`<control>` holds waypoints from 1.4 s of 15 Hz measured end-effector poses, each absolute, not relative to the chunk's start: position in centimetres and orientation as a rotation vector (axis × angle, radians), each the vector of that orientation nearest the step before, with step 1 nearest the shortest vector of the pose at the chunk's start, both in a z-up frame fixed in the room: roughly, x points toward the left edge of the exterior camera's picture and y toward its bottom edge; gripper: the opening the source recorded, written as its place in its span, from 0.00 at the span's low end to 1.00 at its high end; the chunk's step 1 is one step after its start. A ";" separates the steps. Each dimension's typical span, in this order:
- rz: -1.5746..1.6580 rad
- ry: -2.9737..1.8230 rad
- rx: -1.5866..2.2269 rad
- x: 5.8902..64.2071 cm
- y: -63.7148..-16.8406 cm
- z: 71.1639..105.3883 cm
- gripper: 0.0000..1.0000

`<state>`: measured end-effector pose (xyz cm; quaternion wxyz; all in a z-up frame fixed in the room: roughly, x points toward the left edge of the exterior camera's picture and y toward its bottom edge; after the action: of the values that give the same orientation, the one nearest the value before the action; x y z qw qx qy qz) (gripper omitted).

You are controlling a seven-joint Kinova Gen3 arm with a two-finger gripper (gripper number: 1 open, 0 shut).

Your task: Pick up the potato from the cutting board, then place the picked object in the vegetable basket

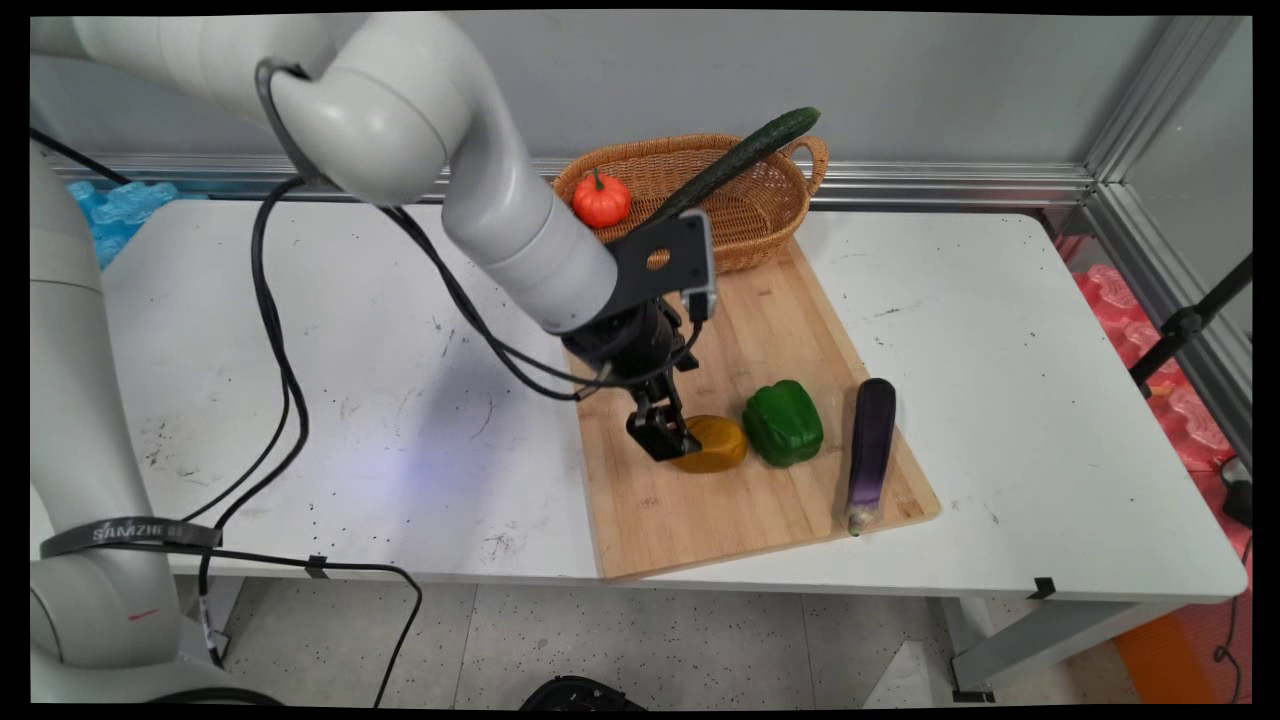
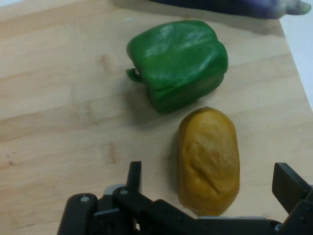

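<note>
A yellow-brown oval potato [image 1: 718, 443] [image 2: 209, 156] lies on the wooden cutting board [image 1: 700, 525] [image 2: 58, 98]. My gripper [image 1: 668, 438] [image 2: 210, 180] is low over the board and open. Its fingers [image 2: 134, 175] stand on either side of the potato's near end without closing on it. In the main view the gripper covers the potato's left end. A green bell pepper [image 1: 783, 422] [image 2: 178, 61] lies just beyond the potato on the board, apart from it. Past the pepper lies a purple eggplant [image 1: 871, 450] [image 2: 244, 6].
A wicker basket [image 1: 765, 225] at the board's far end holds a small orange pumpkin [image 1: 601, 200] and a long cucumber [image 1: 740, 160] leaning over its rim. Black cables [image 1: 270, 330] hang from the arm over the table's left half.
</note>
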<state>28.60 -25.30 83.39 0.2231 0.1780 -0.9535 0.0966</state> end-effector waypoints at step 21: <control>0.222 -2.609 0.545 27.6 -25.8 78.6 0.00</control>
<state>27.65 -25.83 78.55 0.2313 0.1983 -0.9490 0.0806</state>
